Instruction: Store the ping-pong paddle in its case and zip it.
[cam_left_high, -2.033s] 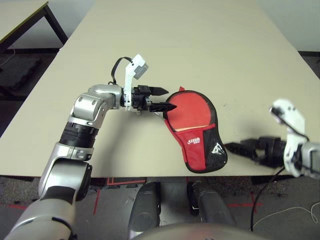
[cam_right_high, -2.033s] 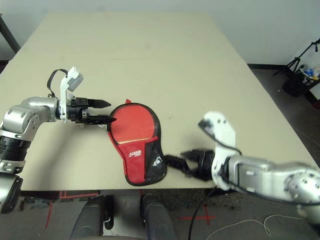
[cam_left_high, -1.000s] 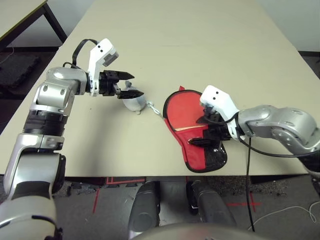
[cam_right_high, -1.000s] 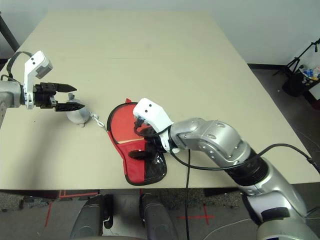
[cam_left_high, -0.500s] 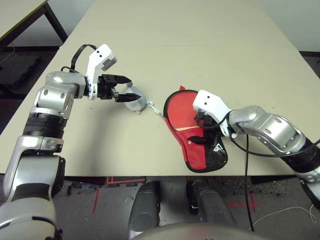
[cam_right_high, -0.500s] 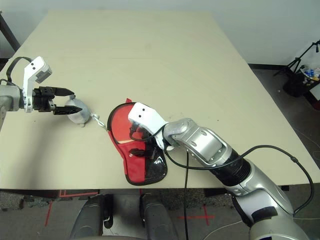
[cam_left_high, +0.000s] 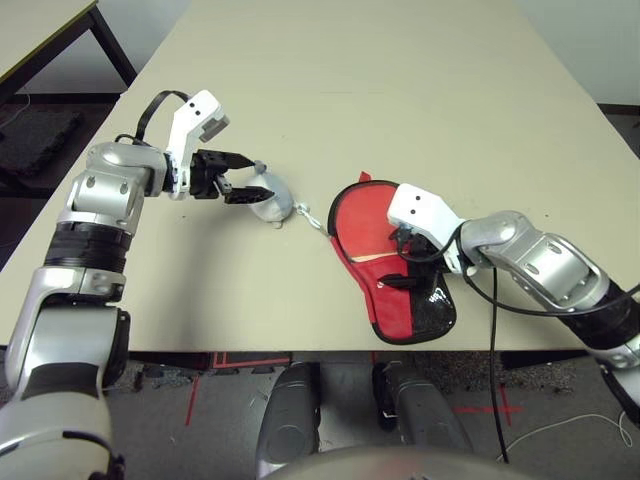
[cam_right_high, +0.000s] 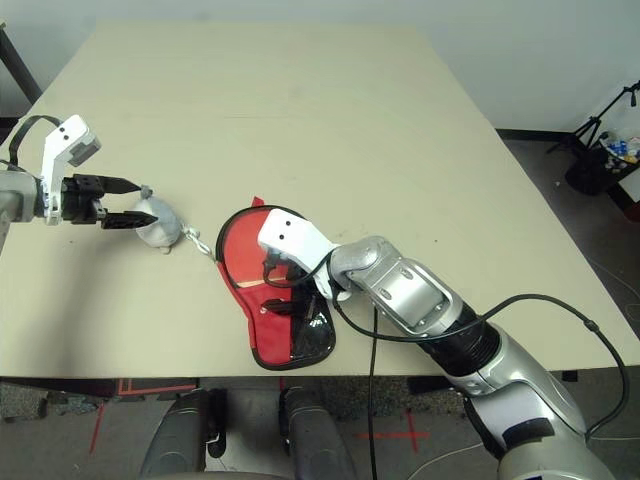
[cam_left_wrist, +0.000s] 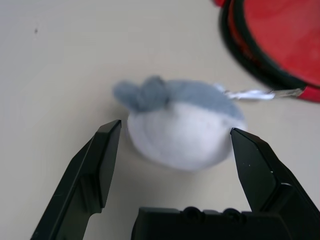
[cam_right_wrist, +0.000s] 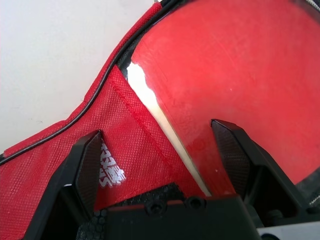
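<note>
Where the head views give only the layout, the wrist views give the detail: the left wrist view shows the left gripper (cam_left_wrist: 172, 145) with its black jaws spread wide on either side of a small plush toy (cam_left_wrist: 182, 122), soft white below and grey on top, and neither finger seems to touch it, though the blur makes that hard to judge. A short silvery chain (cam_left_wrist: 262, 93) runs from the toy toward the black-edged rim of the case (cam_left_high: 385, 245). In the head views the case lies near the table's (cam_left_high: 400, 90) front edge, a rounded red fabric pouch with black zipper edging and a dark mesh pocket at its narrow end. The right wrist view shows the right gripper (cam_right_wrist: 162, 145), jaws apart and holding nothing, poised over the glossy red face of the ping-pong paddle (cam_right_wrist: 235, 75), which sits inside the case, a pale wooden edge showing beside the woven red flap with its white logo.
</note>
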